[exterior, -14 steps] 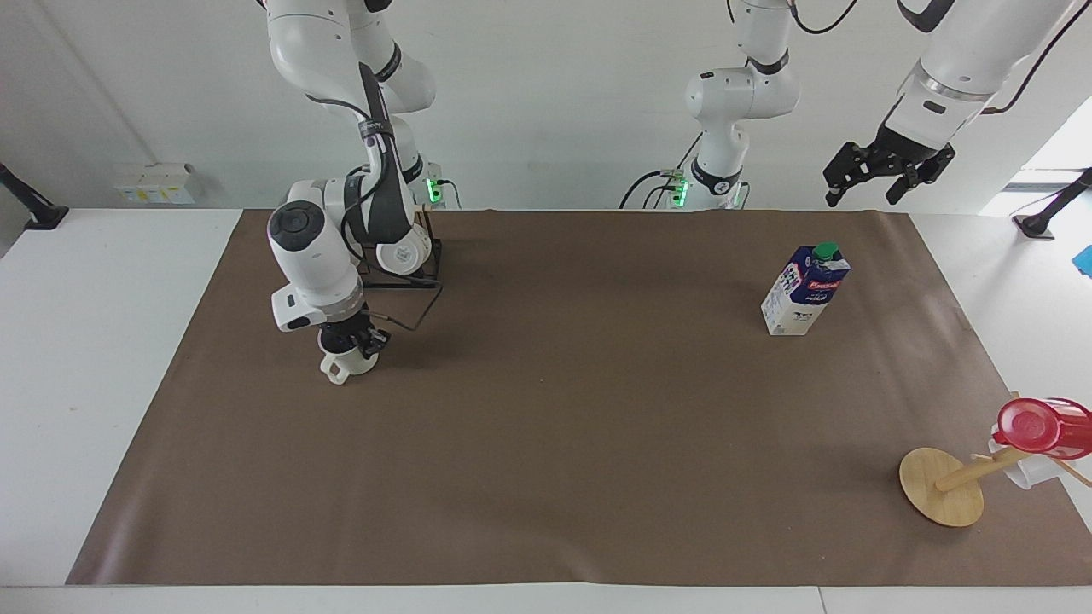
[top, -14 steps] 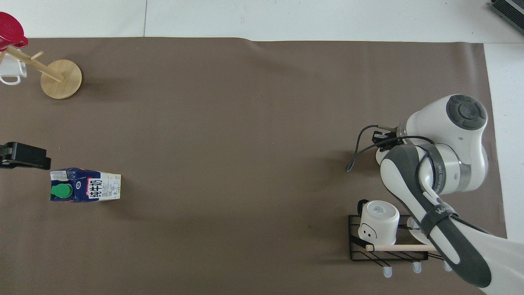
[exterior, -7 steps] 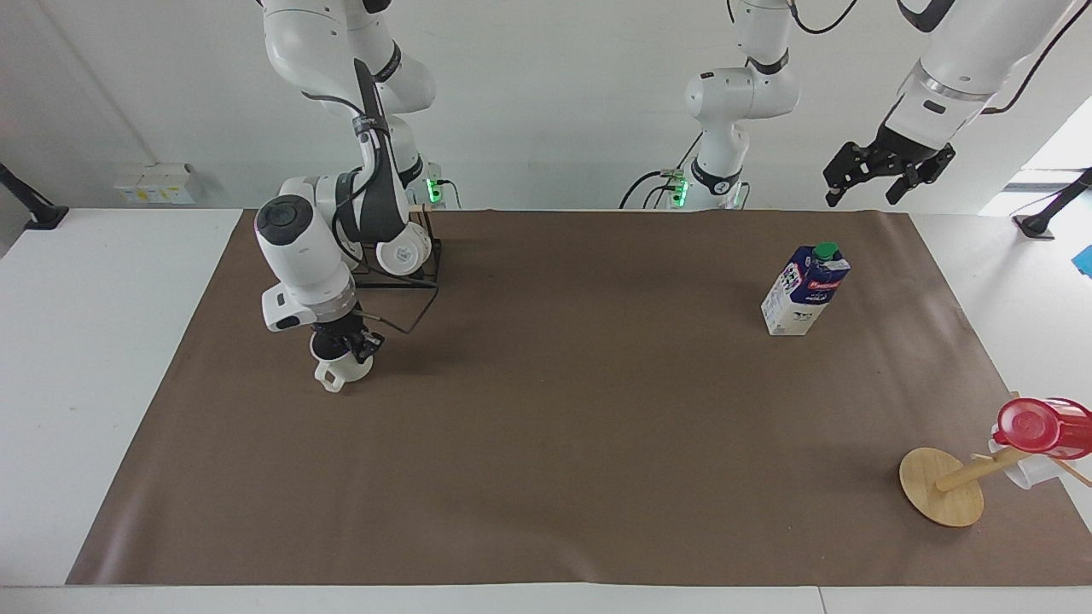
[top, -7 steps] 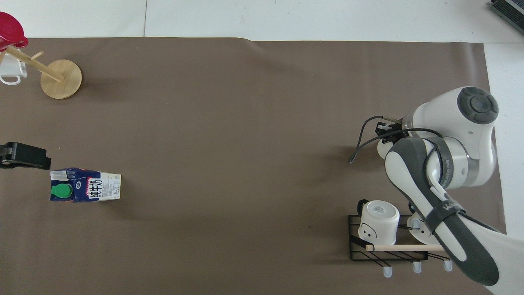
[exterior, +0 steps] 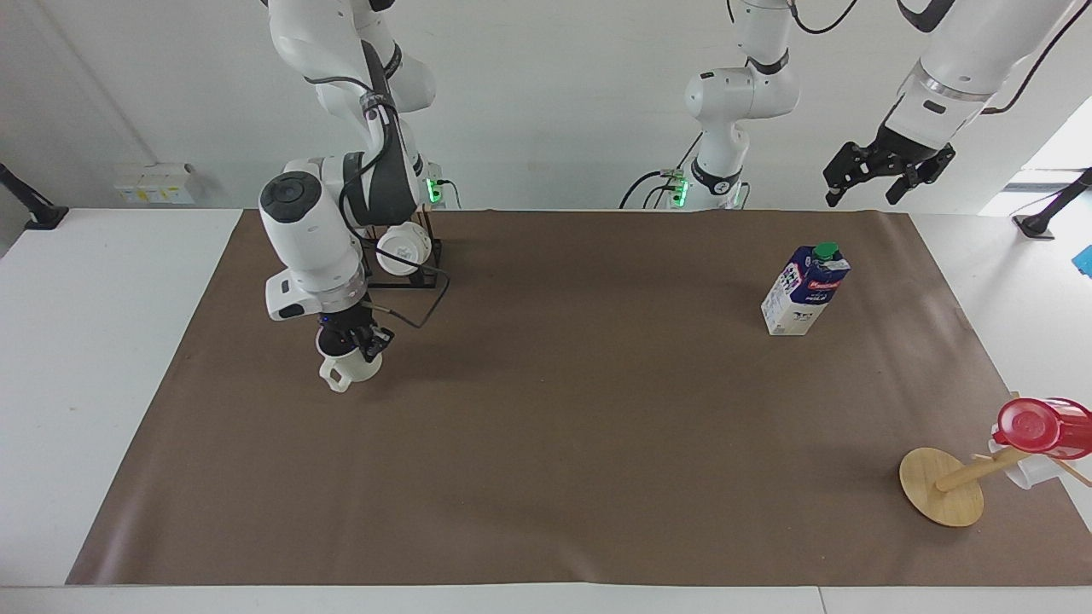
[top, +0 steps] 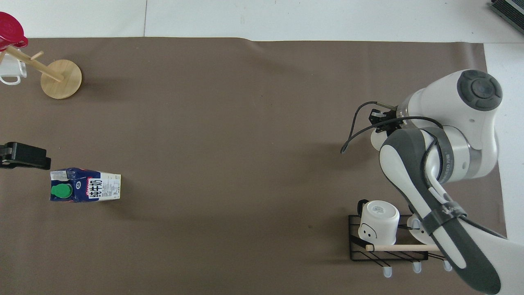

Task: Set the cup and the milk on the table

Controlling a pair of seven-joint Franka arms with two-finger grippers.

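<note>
While the milk [exterior: 805, 290] already stands upright on the counter [exterior: 597, 443] toward the left arm's end, the cup [exterior: 348, 367] is the half of the job that looks unfinished. The right gripper [exterior: 350, 341] reaches into its mouth from above, jaws clamped on the cup's rim, and the cup is at or above the brown mat near the right arm's end, handle turned away from the robots; I cannot tell whether its base touches yet. From above, the arm's wrist hides all but a sliver of it. Once it rests, what is left, by my reckoning, is to let go and lift clear. The left gripper [exterior: 887, 170] waits high over the mat's edge near its base, close to the milk, jaws apart and holding nothing. Compared with a second ago, the right arm's wrist has risen and moved a little sideways, and the cup has shifted with it, now slightly farther from the robots than before. The milk, the rack [top: 387, 237] with its upturned mug [top: 378, 221], and the wooden stand [exterior: 943, 486] with the red cup [exterior: 1041, 426] have not moved.
</note>
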